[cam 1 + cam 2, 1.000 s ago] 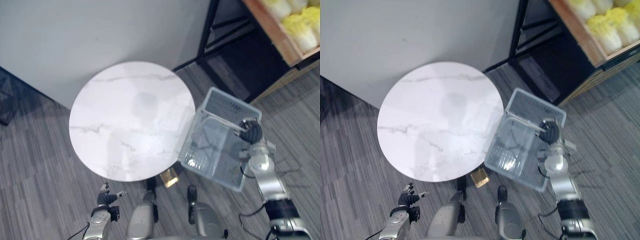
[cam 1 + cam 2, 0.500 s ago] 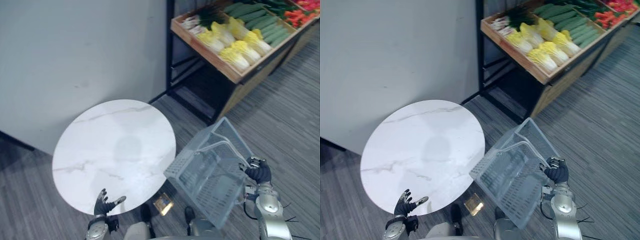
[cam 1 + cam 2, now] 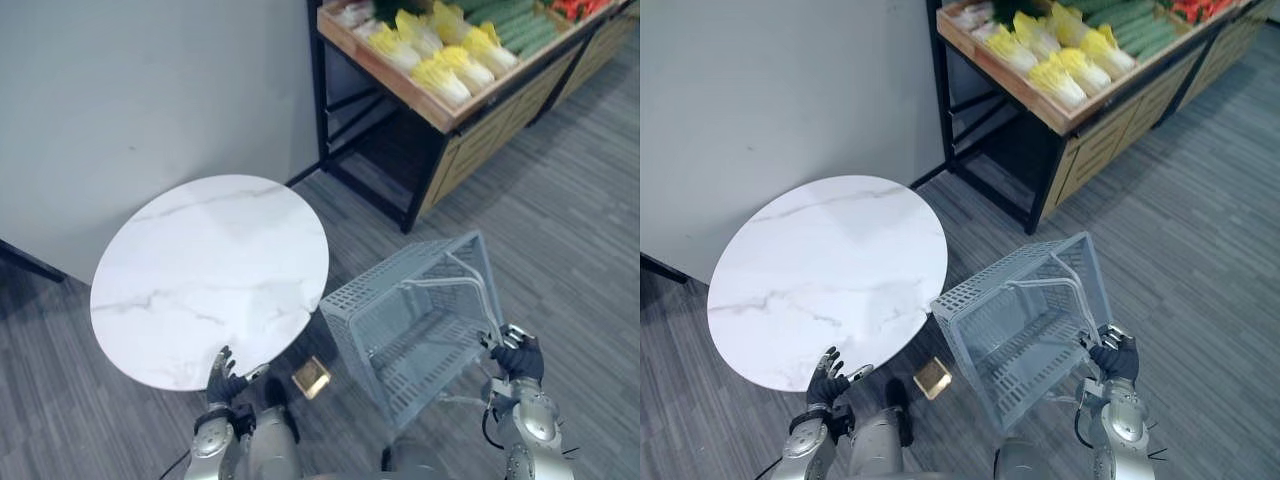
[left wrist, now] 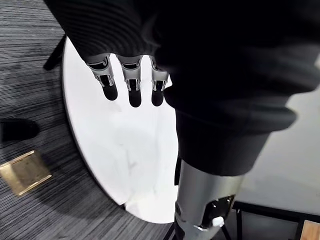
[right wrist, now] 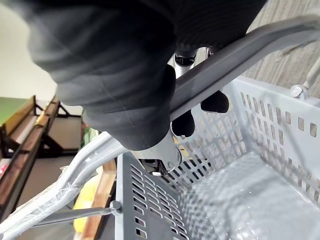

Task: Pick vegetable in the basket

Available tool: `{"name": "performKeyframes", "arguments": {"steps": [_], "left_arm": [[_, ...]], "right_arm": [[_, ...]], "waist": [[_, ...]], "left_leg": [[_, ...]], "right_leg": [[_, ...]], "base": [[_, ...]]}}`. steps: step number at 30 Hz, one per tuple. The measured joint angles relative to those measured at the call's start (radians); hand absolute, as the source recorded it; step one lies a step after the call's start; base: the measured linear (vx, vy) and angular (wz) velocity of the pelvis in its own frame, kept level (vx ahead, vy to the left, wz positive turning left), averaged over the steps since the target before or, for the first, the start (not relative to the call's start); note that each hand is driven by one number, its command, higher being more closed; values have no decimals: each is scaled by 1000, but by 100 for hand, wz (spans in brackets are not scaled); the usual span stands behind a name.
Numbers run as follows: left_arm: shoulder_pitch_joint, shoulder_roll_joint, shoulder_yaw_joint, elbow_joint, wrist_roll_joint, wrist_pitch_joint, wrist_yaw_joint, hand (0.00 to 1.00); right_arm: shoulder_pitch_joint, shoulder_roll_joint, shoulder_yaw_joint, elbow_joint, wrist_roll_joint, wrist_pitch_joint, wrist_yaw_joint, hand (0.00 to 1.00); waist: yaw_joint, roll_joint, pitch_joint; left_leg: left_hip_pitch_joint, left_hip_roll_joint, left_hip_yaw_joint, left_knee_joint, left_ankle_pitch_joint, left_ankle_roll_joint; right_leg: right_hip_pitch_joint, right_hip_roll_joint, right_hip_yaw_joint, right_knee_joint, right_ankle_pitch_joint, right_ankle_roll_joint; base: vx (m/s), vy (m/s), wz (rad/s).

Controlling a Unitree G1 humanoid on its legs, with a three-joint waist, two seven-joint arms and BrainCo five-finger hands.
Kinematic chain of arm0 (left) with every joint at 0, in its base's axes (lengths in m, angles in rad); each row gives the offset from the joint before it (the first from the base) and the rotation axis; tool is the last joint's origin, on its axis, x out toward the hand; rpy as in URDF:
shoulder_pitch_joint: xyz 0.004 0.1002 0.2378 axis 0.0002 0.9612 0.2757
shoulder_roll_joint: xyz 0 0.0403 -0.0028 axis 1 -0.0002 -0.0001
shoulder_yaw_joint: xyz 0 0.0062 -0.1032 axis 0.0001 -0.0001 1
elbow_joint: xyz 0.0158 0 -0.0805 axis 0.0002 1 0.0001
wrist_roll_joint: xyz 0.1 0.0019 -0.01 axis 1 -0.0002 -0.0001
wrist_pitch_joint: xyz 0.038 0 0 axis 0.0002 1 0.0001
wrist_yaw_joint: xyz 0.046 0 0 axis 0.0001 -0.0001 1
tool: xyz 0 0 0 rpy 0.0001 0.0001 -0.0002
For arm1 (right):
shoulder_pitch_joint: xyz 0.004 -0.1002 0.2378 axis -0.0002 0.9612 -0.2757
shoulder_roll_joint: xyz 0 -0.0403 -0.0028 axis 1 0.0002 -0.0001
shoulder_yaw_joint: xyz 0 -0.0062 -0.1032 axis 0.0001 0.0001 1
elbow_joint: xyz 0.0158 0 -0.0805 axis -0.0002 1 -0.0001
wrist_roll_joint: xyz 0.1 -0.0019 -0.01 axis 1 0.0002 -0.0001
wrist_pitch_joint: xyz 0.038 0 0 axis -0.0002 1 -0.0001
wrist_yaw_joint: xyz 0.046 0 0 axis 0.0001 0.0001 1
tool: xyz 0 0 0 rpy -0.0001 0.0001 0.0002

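Your right hand [image 3: 518, 360], at 4 o'clock in the head views, is curling its fingers around both handles [image 5: 240, 50] of the grey perforated basket [image 3: 372, 300]. The basket is hanging tilted from that grip. Its mouth is facing up and away from the table, and nothing is showing inside it.

Your left hand [image 3: 225, 382], at 7 o'clock, is hovering with straight, spread fingers and holding nothing. It is over the near edge of the round marble table [image 3: 210, 275].

The vegetables are lying at 1 o'clock, well apart from both hands. Chinese cabbages [image 3: 440, 60] are filling the near part of a wooden crate [image 3: 455, 115], with cucumbers [image 3: 510, 25] behind them.

Handling, as a judgement:
- **Cabbage:** it is probably bulky and fairly heavy, firm at the core but with loose outer leaves that are likely to tear or slip. You are better off wrapping the fingers around the thick middle than pinching a leaf tip.
- **Basket:** it is stiff, light plastic, and it is likely to swing on its two held handles. Level it before loading, or a cabbage may roll out.

Obstacles:
- The table is standing at 10 o'clock, between your left arm and the stand.
- The stand's black frame [image 3: 320, 100] is rising at 12 o'clock, just beside the crate's near corner.
- The open floor toward 2 o'clock is offering the freer approach.
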Motion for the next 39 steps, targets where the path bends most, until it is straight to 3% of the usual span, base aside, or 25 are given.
{"name": "performKeyframes", "arguments": {"steps": [2,6,9,10,19,22,24,26,27,28,30,32,33,35,36,37,39], "left_arm": [[18,0,2,1,2,0,-1,0],[37,0,8,3,3,-1,-1,0],[29,-2,-4,15,5,0,-2,0],[18,1,-5,41,10,0,-1,0],[-32,17,-13,77,66,4,24,0],[-36,28,-10,48,74,5,35,0],[-39,33,-9,13,74,4,45,0],[-45,49,-10,1,74,4,46,0],[-49,53,-10,1,73,4,48,0],[-54,60,-12,1,73,4,48,0],[-70,57,-13,1,73,3,47,0],[-76,56,-18,4,73,3,45,0],[-79,56,-37,4,73,3,41,0],[-74,47,-48,2,73,4,41,0],[-56,44,-50,-6,72,3,41,0],[-42,39,-56,-20,72,3,40,0],[-37,36,-57,-41,67,1,40,0]], "right_arm": [[-1,-3,4,9,0,1,-11,100],[-20,-3,11,9,1,0,-10,100],[-21,-2,6,15,1,-1,-9,100],[-21,11,5,28,1,0,-9,100],[-7,46,-43,91,43,-1,-10,100],[-11,61,-43,91,51,-1,-10,100],[-24,64,-44,92,56,-1,-12,100],[-28,64,-46,93,58,-2,-13,100],[-28,63,-48,93,58,-3,-13,100],[-31,61,-48,97,58,-3,-12,100],[-45,59,-63,117,59,-4,-13,100],[-70,58,-66,140,60,-3,-13,100],[-68,58,-64,140,60,-2,-13,100],[-64,58,-62,138,58,0,-13,100],[-63,53,-49,135,40,1,-13,100],[-56,45,-32,125,20,0,-15,100],[-59,28,-22,120,3,0,-15,100]], "waist": [[-1,-15,8],[-4,-9,5],[-15,-3,-1],[-19,-23,-5],[-40,-40,-11],[-56,-44,-8],[-48,-53,-3],[-48,-71,-7],[-49,-72,-7],[-58,-72,-7],[-71,-65,-10],[-88,-63,-10],[-96,-60,-9],[-84,-49,-2],[-74,-44,0],[-62,-46,2],[-48,-43,0]], "left_leg": [[38,-13,-3,252,-244,23],[161,-26,-40,303,-425,-6],[234,-53,-24,125,-483,-60],[237,-69,-5,95,-468,-54],[275,-83,94,121,-481,-26],[303,-48,190,152,-513,-22],[348,-33,286,133,-519,-19],[412,-18,396,109,-527,-32],[427,-17,415,106,-534,-41],[448,-15,445,103,-541,-52],[469,-16,451,82,-539,-55],[484,-5,438,104,-532,-56],[479,27,407,193,-522,-41],[439,103,314,432,-458,59],[394,141,227,595,-347,95],[322,136,134,722,-378,47],[198,81,66,761,-468,49]], "right_leg": [[-6,-3,7,-9,34,-17],[-64,36,48,-21,83,-17],[-113,50,63,-22,98,9],[-123,41,73,-38,122,27],[-106,56,177,-107,207,61],[-125,84,211,-127,233,66],[-128,12,51,-140,224,34],[-126,-99,-168,-112,228,27],[-126,-108,-195,-108,235,22],[-132,-98,-189,-106,254,45],[-165,-59,-142,-83,245,46],[-185,-32,-104,-41,213,41],[-174,-12,-85,-16,187,32],[-113,38,-45,-10,154,17],[-60,59,-7,-20,135,-3],[-26,70,23,-25,105,-12],[10,64,59,-34,74,-14]], "base": [[-235,-143,2],[-194,-13,-32],[-169,62,-23],[-171,75,-25],[-50,83,-33],[-60,50,-90],[-51,38,-133],[18,-36,-139],[78,-36,-128],[85,-36,-95],[168,-91,-101],[234,-125,-82],[276,-155,-76],[345,-164,-89],[286,-66,-96],[269,8,-86],[290,49,-52]]}}
